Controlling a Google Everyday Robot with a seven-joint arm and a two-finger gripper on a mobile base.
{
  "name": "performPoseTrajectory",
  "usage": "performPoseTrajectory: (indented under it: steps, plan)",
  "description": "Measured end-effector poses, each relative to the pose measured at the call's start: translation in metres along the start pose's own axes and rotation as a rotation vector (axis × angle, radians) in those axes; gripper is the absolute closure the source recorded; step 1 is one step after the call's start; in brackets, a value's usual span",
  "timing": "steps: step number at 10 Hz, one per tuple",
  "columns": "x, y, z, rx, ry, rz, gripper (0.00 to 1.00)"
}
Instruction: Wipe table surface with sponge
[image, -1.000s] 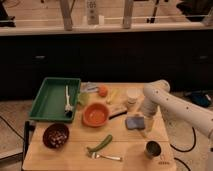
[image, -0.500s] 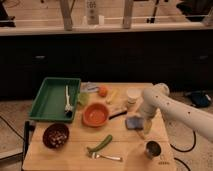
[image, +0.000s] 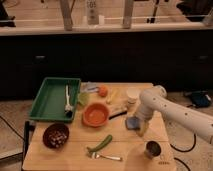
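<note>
- Judging from the single camera view, I thought the main risk was a poor hold. The white arm (image: 165, 107) covered the right side of the sponge (image: 132, 122). If the fingers (image: 141, 128) caught only an edge of it, the pad could fold or slip out when the wiping began.
- A second risk, in my opinion, was the crowd of things around it. The white cup (image: 132, 95) stood just behind the sponge. A dark utensil (image: 118, 114) lay between the sponge and the orange bowl (image: 95, 114). The metal cup (image: 152, 149) stood near the front right corner of the worktop (image: 75, 157). A wide sweep could push any of them, and the metal cup was close to the edge, so it could fall.
- Pressing down too hard could also make the sponge drag and bunch instead of sliding. I could not judge the pressure from this view.
- The sponge lay flat on the right half of the worktop, in front of the white cup and between the orange bowl and the right edge.
- The fingers were low at the right front side of the sponge, at the end of the white arm. They were either touching the pad or just beside it, and I could not say which.
- I could not tell how far apart the fingers stood, or whether they had hold of the sponge.
</note>
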Motion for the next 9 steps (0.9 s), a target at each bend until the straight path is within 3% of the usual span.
performPoseTrajectory:
  steps: [3,4,5,9]
  plan:
    - [0.0023,-0.0021,0.0000,0.005,-0.005,-0.001,0.76]
    - [0.0030,-0.0020,-0.0001,0.005,-0.003,-0.001,0.89]
    - [0.0033,-0.0017,-0.0003,0.004,-0.003,-0.001,0.96]
    - [0.0045,0.0001,-0.0008,-0.001,-0.001,0.000,1.00]
